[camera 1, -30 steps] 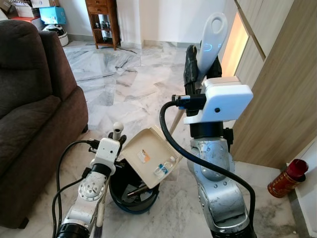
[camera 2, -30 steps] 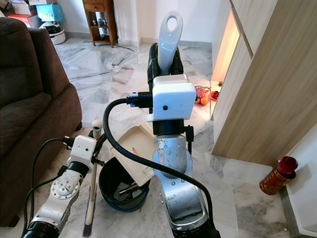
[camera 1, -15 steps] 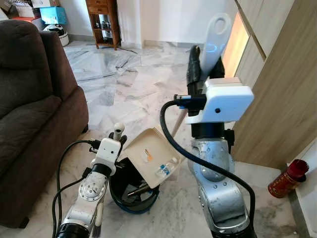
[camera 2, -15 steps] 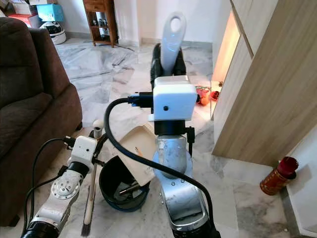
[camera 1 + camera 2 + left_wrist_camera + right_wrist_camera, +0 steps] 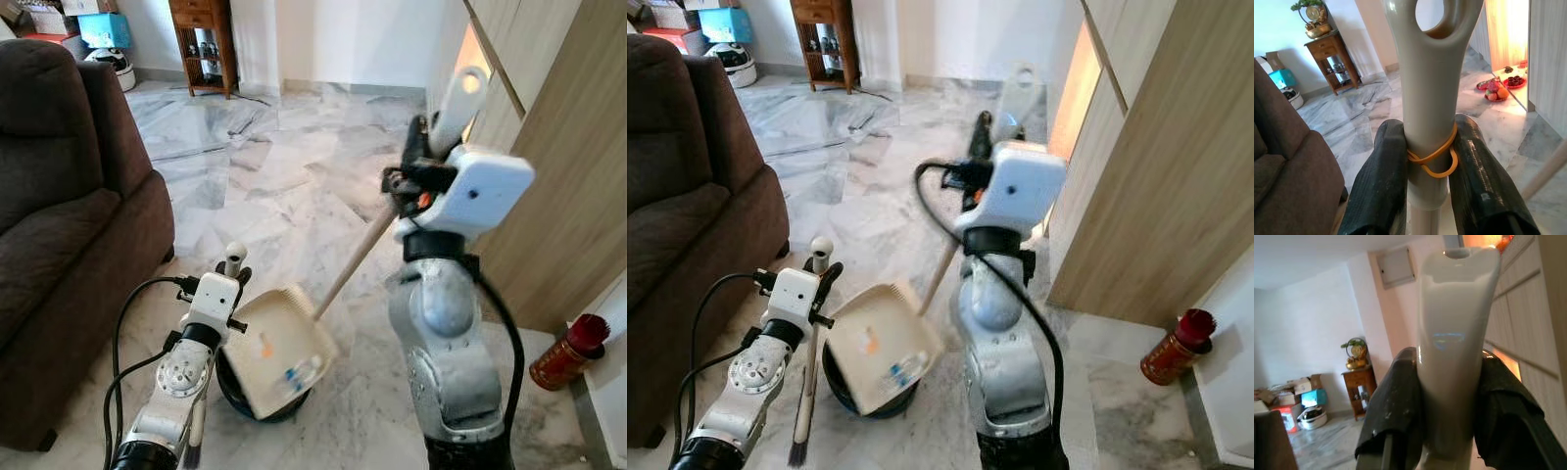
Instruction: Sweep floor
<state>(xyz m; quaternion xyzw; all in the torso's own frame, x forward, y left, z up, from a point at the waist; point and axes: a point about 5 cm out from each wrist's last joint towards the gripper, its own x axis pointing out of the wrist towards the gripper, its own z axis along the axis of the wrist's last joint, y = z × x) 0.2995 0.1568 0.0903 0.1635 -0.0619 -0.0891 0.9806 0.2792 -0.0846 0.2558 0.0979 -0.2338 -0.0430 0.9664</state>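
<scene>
The dustpan [image 5: 279,348] hangs tipped over a dark round bin [image 5: 238,390] on the marble floor [image 5: 265,166], its cream tray facing the camera with a few small scraps of litter lying against it. Its long pale handle [image 5: 355,257] slopes up and away from the tray to the right gripper [image 5: 1447,382], held high in front of the robot. In the right wrist view the two black fingers [image 5: 1396,406] are clamped on either side of the white grip at the handle's top end.

The left gripper [image 5: 1427,161] sits low, just beside the dustpan's near edge. In the left wrist view its black fingers [image 5: 1383,181] press against both sides of a grey broom handle [image 5: 1427,98], which ends in a hanging loop and has an orange rubber band [image 5: 1432,159] wrapped round it at the fingertips. In the right eye view the broom's wooden shaft [image 5: 809,382] runs down past the left arm to dark bristles [image 5: 797,452] near the floor.

A brown sofa [image 5: 69,215] stands to the robot's left. A wood-panelled cabinet [image 5: 558,166] rises on the right, with a red canister [image 5: 568,352] at its foot. At the far end of the room is a small wooden shelf unit [image 5: 204,44].
</scene>
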